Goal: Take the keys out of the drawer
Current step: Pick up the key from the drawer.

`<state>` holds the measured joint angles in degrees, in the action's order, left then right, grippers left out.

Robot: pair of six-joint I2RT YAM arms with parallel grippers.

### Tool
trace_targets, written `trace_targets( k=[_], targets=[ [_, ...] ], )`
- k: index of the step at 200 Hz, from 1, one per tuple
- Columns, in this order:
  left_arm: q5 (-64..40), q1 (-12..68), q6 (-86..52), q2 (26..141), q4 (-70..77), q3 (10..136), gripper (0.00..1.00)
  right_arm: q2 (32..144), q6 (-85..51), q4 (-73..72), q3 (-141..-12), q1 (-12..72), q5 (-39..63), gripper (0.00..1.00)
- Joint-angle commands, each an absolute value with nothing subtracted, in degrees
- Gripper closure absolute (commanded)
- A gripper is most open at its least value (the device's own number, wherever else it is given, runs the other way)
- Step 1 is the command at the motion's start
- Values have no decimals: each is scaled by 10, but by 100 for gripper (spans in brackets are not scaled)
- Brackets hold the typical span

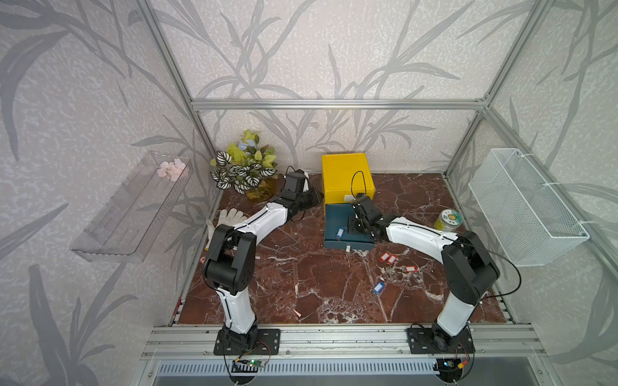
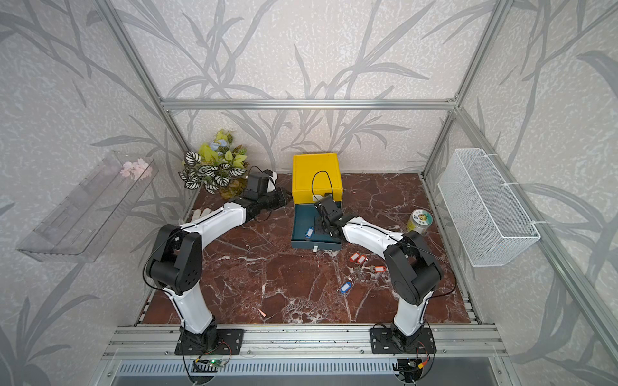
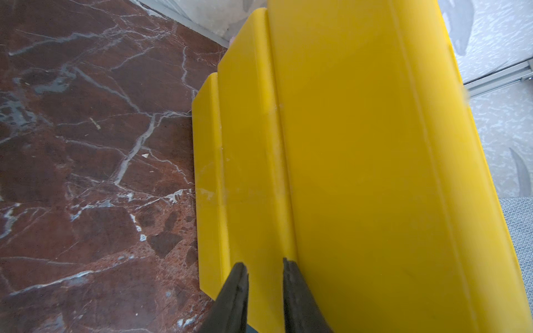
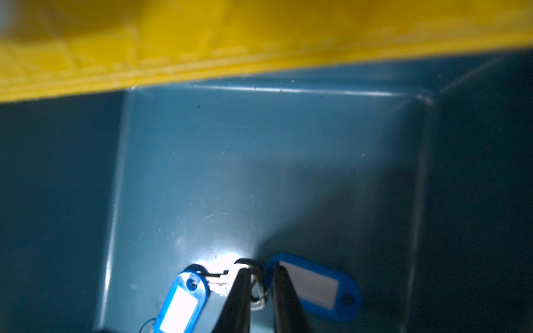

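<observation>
My right hand [image 4: 261, 268] sits closest to the right wrist lens: two dark, tapering fingers with a narrow gap. A thin wire ring [image 4: 259, 288] lies in that gap; I cannot tell whether they pinch it. The ring belongs to the keys, whose two oval blue tags flank my fingers, one glossy [image 4: 181, 299] and one matte [image 4: 314, 285], each with a white window. They lie on the smooth teal floor of the drawer [image 4: 259, 173], below the blurred yellow cabinet [image 4: 259, 34].

The left wrist view shows my left hand [image 3: 262, 262], its fingers also narrowly apart. The tips are at the cabinet's stepped, waxy side; I cannot tell if they grip it. Beside it runs the desk [image 3: 86, 173], red-brown marble with white veins.

Both top views add what the wrists miss. The drawer stands open toward me, with only one blue tag [image 1: 340, 233] showing beside my right wrist. More keys lie out on the desk to my right of the drawer's front: red-orange tags [image 1: 388, 258] and a blue one [image 1: 378, 288].
</observation>
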<state>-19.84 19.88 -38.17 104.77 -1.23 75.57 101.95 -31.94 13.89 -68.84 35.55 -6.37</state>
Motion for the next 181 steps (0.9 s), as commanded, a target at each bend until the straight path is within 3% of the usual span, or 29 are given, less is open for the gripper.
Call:
trace_targets(
  k=[1, 51, 181],
  targets=[
    [-205, 200, -382, 1045, -3, 749, 75, 1006, -330, 167, -701, 354, -63, 92],
    [-206, 196, -387, 1041, -2, 749, 75, 992, -341, 176, -701, 351, -56, 100],
    [-203, 194, -388, 1044, 1, 752, 75, 893, -322, 120, -657, 339, 13, 100]
  ],
)
